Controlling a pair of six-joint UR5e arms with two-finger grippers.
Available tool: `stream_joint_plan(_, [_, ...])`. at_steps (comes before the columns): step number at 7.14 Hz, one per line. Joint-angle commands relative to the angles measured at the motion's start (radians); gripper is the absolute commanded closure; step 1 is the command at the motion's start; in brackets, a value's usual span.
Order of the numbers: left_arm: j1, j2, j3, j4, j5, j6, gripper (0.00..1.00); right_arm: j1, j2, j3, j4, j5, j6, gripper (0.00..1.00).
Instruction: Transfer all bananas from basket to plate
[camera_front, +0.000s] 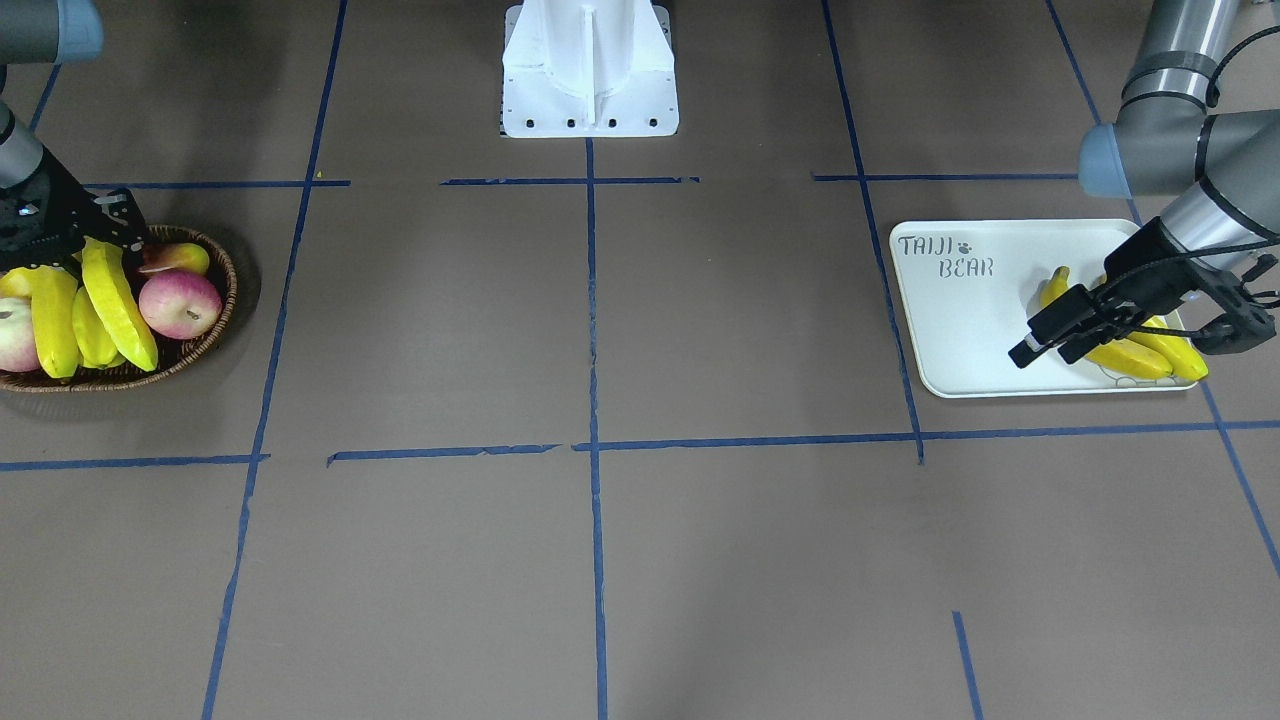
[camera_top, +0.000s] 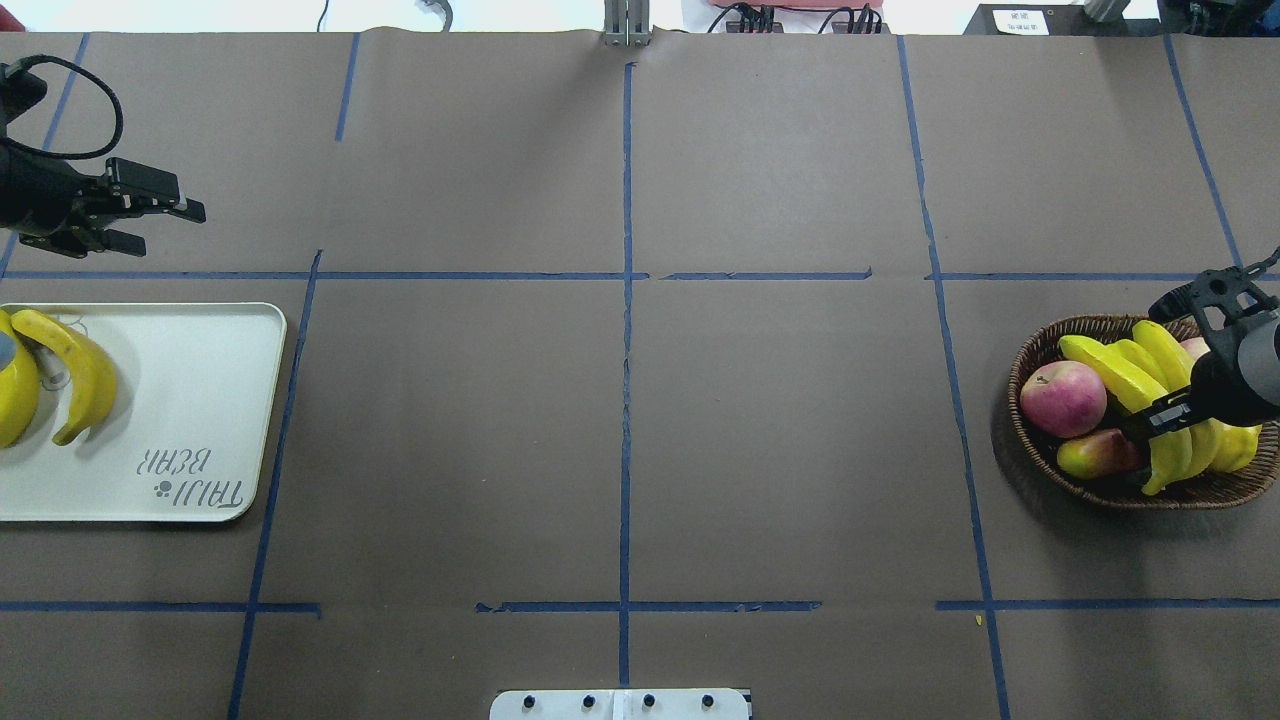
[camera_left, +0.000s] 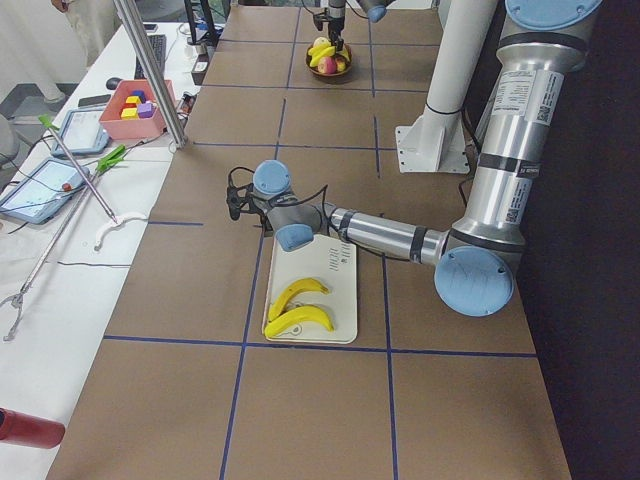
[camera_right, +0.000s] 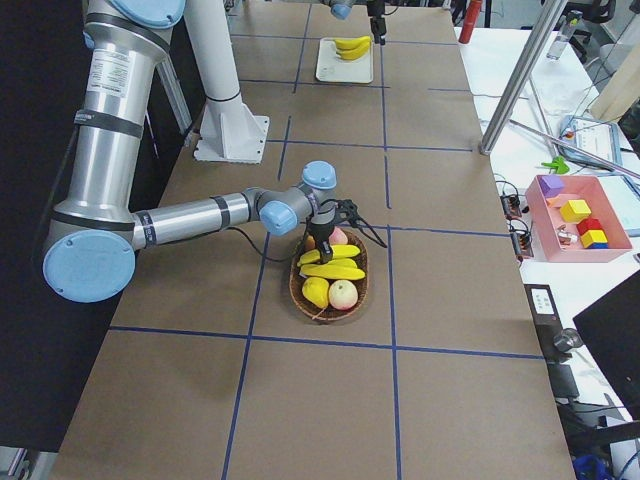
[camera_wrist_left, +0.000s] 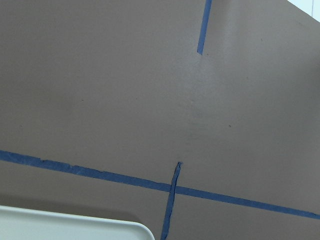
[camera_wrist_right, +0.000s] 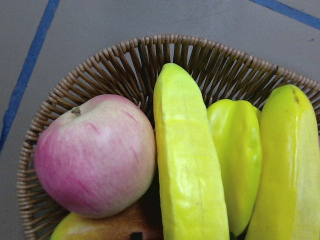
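From the end of the counter (camera_top: 780, 440) on the robot's right, the wicker basket (camera_top: 1100, 322) sits closest, crowded with fruit. Two bananas are still in it: one long banana (camera_front: 118, 300) lies on top of the pile, and a second banana (camera_front: 52, 320) lies alongside, with a ridged starfruit (camera_front: 92, 335) wedged between them. A pink-red apple (camera_front: 180, 303) sits on the side toward the middle of the counter, and a reddish-yellow fruit (camera_front: 180, 258) is tucked by it against the rim.

The right pincer (camera_front: 95, 238) is down over the middle of the basket, its dark fingers either side of the top banana's middle. They are not yet clamped on it, merely around it.

Far off at the other end lies the white plate (camera_top: 190, 380), with two more bananas (camera_top: 80, 375) resting side by side on the half away from the lettering.

The left pincer (camera_top: 165, 226) hangs just past the plate's operator-side edge, fingers apart and holding nothing.
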Motion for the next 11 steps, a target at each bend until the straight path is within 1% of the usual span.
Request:
stream_joint_plan(1, [0.000, 0.001, 0.000, 0.000, 0.000, 0.000, 0.00, -0.001, 0.003, 0.001, 0.001, -0.001, 0.000, 0.77])
stream_joint_plan(2, [0.000, 0.001, 0.000, 0.000, 0.000, 0.001, 0.00, 0.004, 0.002, 0.007, 0.001, -0.001, 0.000, 0.91])
stream_joint_plan(3, [0.000, 0.001, 0.000, 0.000, 0.000, 0.000, 0.00, 0.007, -0.004, 0.026, 0.000, 0.003, 0.000, 0.96])
stream_joint_plan(4, [0.002, 0.001, 0.000, 0.000, 0.000, 0.000, 0.00, 0.025, -0.007, 0.066, -0.014, 0.013, 0.000, 1.00])
stream_joint_plan(5, [0.005, 0.001, 0.000, 0.000, 0.000, 0.000, 0.00, 0.060, -0.003, 0.103, -0.038, 0.028, 0.000, 1.00])
stream_joint_plan(6, [0.026, 0.000, 0.001, -0.005, 0.000, 0.000, 0.00, 0.099, 0.013, 0.153, -0.090, 0.095, 0.000, 1.00])
stream_joint_plan(7, [0.031, -0.010, 0.000, -0.005, -0.002, 0.000, 0.00, 0.113, 0.081, 0.160, -0.097, 0.128, 0.012, 1.00])
stream_joint_plan(8, [0.040, -0.020, -0.003, -0.006, -0.002, 0.000, 0.00, 0.111, 0.153, 0.151, -0.092, 0.133, 0.091, 0.99])
stream_joint_plan(9, [0.049, -0.043, -0.006, -0.006, -0.002, -0.005, 0.00, 0.105, 0.230, 0.134, -0.080, 0.136, 0.223, 0.99])
stream_joint_plan(10, [0.054, -0.063, -0.009, -0.009, -0.002, -0.057, 0.00, 0.066, 0.349, 0.119, -0.080, 0.135, 0.367, 0.99])
stream_joint_plan(11, [0.093, -0.080, -0.018, -0.044, 0.008, -0.148, 0.00, -0.011, 0.449, 0.082, -0.077, 0.103, 0.476, 0.99])
